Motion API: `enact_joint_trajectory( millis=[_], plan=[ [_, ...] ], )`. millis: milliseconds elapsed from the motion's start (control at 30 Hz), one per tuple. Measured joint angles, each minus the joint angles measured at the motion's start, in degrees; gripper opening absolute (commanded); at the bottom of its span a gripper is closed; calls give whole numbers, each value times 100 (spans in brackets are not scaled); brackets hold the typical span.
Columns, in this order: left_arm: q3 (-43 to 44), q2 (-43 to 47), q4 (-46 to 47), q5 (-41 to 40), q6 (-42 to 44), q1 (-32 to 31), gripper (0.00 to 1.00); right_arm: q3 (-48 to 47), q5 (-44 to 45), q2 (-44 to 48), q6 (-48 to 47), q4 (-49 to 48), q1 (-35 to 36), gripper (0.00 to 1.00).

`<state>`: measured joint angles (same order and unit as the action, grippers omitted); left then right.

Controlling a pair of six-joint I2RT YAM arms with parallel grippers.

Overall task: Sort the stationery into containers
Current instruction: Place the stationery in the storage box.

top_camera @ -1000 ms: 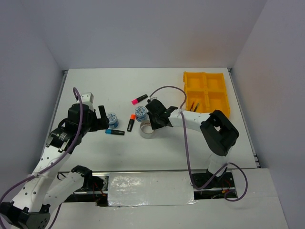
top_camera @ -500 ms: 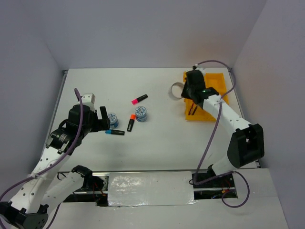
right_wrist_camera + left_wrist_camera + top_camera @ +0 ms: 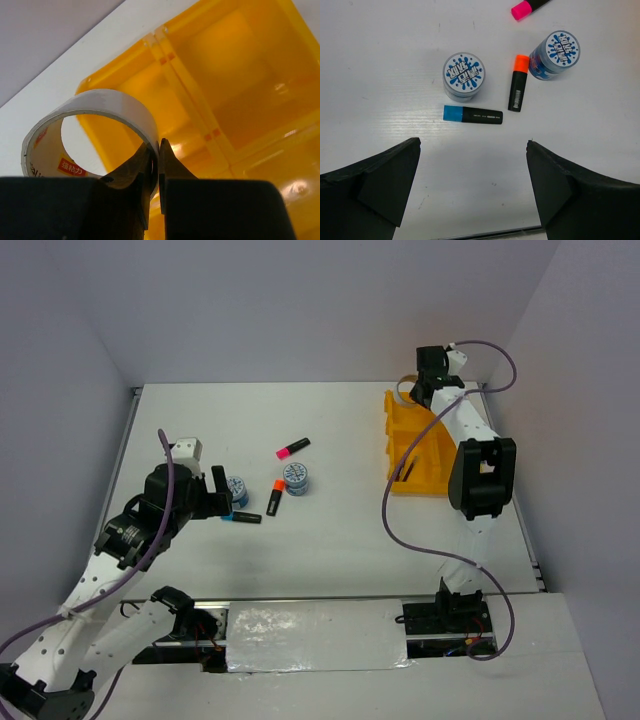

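My right gripper (image 3: 413, 390) is shut on the silver tape ring (image 3: 403, 387) and holds it over the far left part of the yellow tray (image 3: 410, 425). In the right wrist view the jaws pinch the ring's wall (image 3: 92, 107) above a tray compartment (image 3: 225, 90). Two thin pens (image 3: 404, 470) lie in the near left compartment. My left gripper (image 3: 222, 497) is open and empty. Just beyond it are a blue-white tub, a blue-capped highlighter (image 3: 472, 114), an orange-capped highlighter (image 3: 518, 83), a second tub and a pink-capped highlighter (image 3: 527, 7).
The right arm's links (image 3: 480, 470) stretch over the right side of the tray. White walls close the table at the back and both sides.
My right arm has carried the tape ring from the middle of the table to the far side, over the tray. My left arm has barely moved.
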<state>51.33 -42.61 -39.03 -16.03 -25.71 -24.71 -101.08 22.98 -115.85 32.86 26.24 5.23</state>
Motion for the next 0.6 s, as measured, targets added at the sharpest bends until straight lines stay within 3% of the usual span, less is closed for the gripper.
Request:
enact_joint_trajectory(
  millis=[100,233,333,600],
  plan=[
    [0,-15,-2,0,2,2,99,-581,-31,-494,-68,227,-166,4],
    [0,-35,-4,2,4,0,99,-693,-57,-654,-168,310,-249,50],
    [0,-35,-2,2,4,0,99,-601,-197,-616,-315,197,-238,60],
    [0,9,-2,2,7,0,99,-378,-492,-476,-463,175,-212,69]
  ],
)
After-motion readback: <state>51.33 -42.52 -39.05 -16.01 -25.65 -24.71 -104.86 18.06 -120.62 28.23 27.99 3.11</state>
